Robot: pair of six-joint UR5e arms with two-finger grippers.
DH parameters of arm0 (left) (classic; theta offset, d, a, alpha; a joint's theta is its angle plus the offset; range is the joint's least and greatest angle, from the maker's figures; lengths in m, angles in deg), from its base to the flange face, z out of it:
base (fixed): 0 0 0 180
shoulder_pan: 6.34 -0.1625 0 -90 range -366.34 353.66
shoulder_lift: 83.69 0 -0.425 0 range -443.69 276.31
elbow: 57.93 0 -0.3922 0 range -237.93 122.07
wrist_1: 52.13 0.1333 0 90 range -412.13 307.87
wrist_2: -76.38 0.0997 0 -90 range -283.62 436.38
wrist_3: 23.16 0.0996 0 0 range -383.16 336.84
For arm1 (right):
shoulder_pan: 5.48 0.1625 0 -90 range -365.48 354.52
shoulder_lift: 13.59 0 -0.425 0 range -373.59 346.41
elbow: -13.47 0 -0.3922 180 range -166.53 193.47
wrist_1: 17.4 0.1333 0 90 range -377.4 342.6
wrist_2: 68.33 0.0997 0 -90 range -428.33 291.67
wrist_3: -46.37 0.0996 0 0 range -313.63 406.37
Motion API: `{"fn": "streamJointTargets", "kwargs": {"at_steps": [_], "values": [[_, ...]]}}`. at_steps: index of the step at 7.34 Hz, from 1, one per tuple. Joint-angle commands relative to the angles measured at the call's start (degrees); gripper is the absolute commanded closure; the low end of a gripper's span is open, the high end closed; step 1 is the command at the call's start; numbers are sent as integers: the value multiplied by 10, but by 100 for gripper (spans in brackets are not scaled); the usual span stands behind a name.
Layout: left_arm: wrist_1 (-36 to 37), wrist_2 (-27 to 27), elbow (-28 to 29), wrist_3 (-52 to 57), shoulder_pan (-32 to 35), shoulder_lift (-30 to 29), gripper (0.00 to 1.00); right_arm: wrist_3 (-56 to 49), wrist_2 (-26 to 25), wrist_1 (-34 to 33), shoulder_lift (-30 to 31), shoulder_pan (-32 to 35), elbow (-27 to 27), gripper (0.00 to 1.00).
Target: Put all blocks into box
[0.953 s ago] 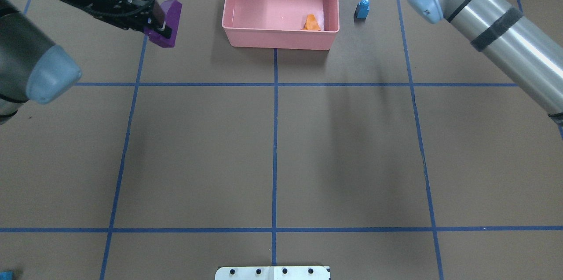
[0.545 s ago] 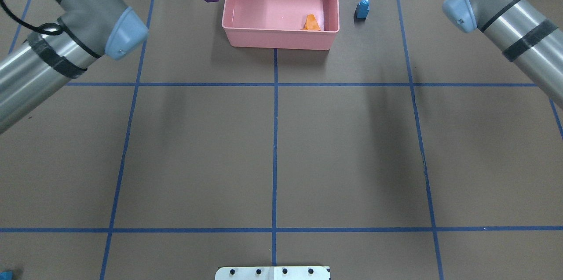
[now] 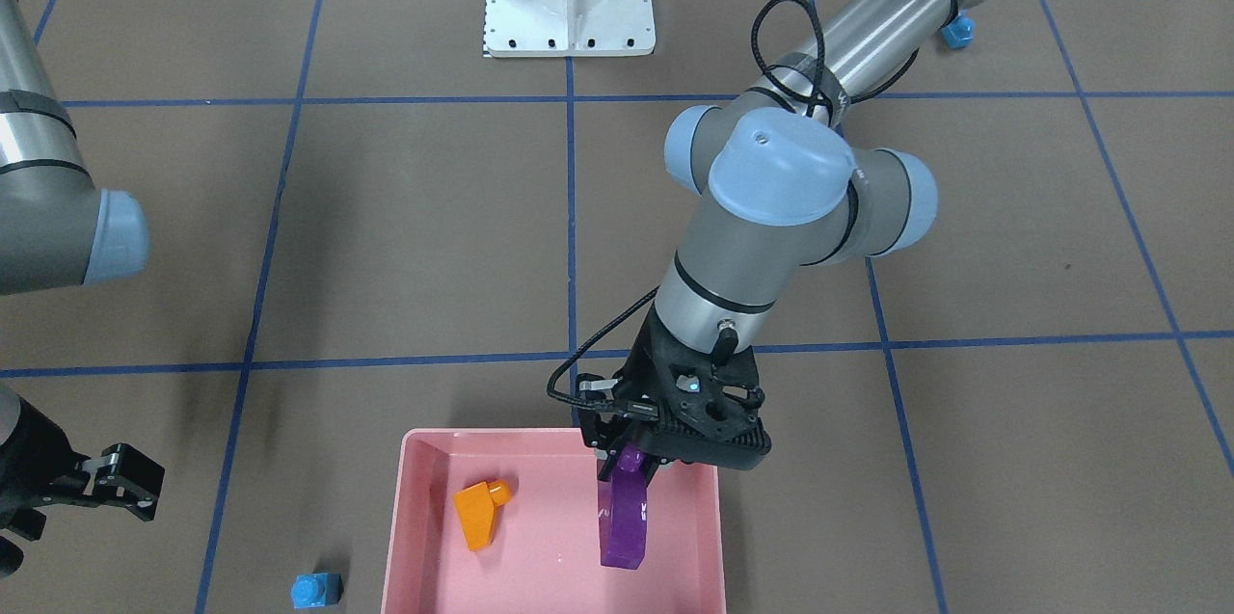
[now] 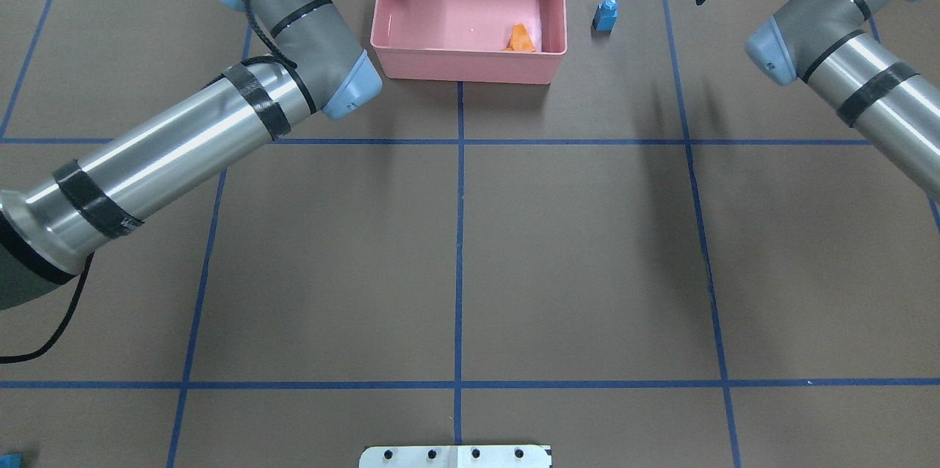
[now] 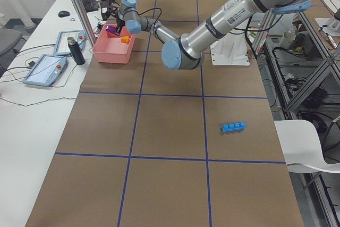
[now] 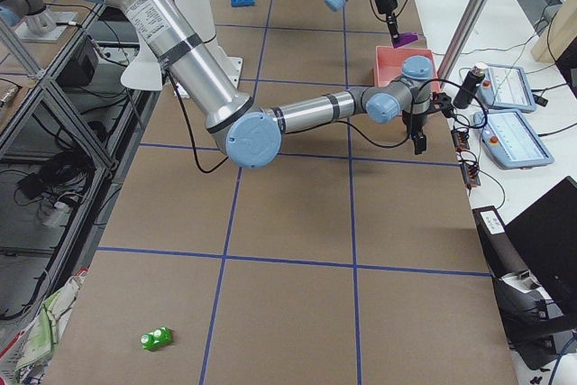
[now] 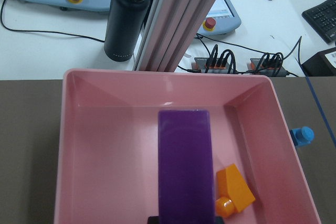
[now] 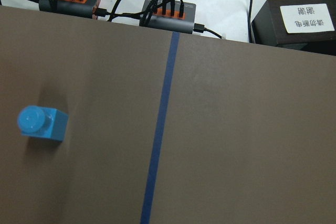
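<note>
Purple block [image 3: 623, 518] hanging above the pink box [image 4: 463, 65], release looks due.
Overhead view: the box sits at the table's twelve o'clock. Your left gripper [image 3: 627, 471] hovers over its eleven o'clock corner, clamped on the purple block, while the right gripper [image 3: 123, 484] waits out at three o'clock, jaws apart. The orange block [image 3: 477, 513] lies inside at five, the tiny blue cube [image 3: 316, 589] outside at three. Next call, I reckon: let go, then fetch that cube.

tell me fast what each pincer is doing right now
Left pincer: shut on the purple block, over the pink box.
Right pincer: open, holding nothing.
</note>
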Motion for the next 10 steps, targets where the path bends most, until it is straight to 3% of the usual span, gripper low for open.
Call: {"fn": "streamJointTargets", "kwargs": {"at_steps": [1,2,3,5,7,8,10], "values": [[-13,58,56,5,-19,-8,100,66,-24,39,-47,-28,59,1],[-10,59,63,6,-22,-7,100,90,-26,43,-68,-38,76,1],[-9,59,66,7,-26,-5,78,120,-38,78,-83,-52,105,1],[-8,59,68,7,-30,-5,57,152,-71,129,-132,-76,191,2],[-8,59,65,9,-30,-4,6,153,-97,138,-154,-88,231,6],[-8,59,63,8,-30,-4,1,153,-109,166,-170,-95,268,8],[-7,59,60,8,-28,-4,0,153,-135,177,-186,-105,305,11]]}}
